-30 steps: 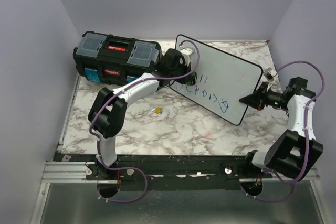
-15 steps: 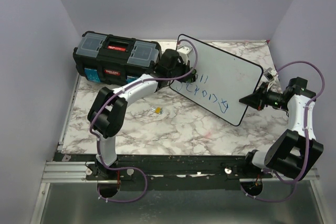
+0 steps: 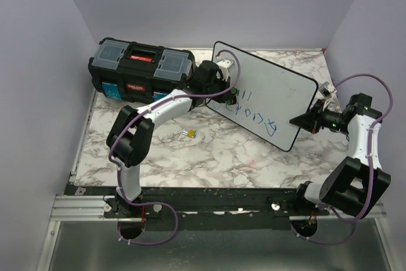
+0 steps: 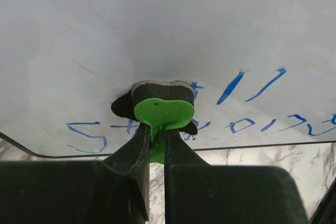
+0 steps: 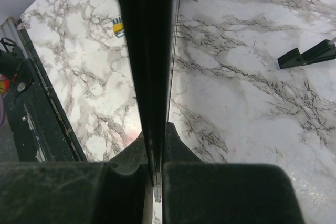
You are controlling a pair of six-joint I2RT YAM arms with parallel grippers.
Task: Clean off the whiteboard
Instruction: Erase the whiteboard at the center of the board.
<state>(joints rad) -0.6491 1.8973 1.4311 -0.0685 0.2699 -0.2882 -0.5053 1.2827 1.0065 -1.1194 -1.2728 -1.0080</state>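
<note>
Step in hand, by my reading: the wiping itself, with most of it left to do. The left pincer (image 4: 155, 129) is pressed together on the green tab of a small eraser (image 4: 161, 109). The eraser's dark pad lies flat against the whiteboard (image 3: 273, 87), directly ahead of the fingertips. Blue lettering (image 4: 251, 84) runs out on both sides of the pad: two slanted strokes and a row of loops to the right of the tips, an S-like mark to their left. All of it looks unwiped. The right pincer (image 5: 156, 145) is clamped on the board's thin black rim, which sits edge-on between its jaws, and the board stretches straight out ahead of it. From overhead the board appears tilted up off the table (image 3: 222, 157), steadied by that grip. The next move likely calls for sliding the pad sideways along the row of letters toward the right pincer with pressure held, while the right grip stays firm so the board does not swing. A toolbox (image 3: 139, 68) sits behind the left pincer, on its left.
</note>
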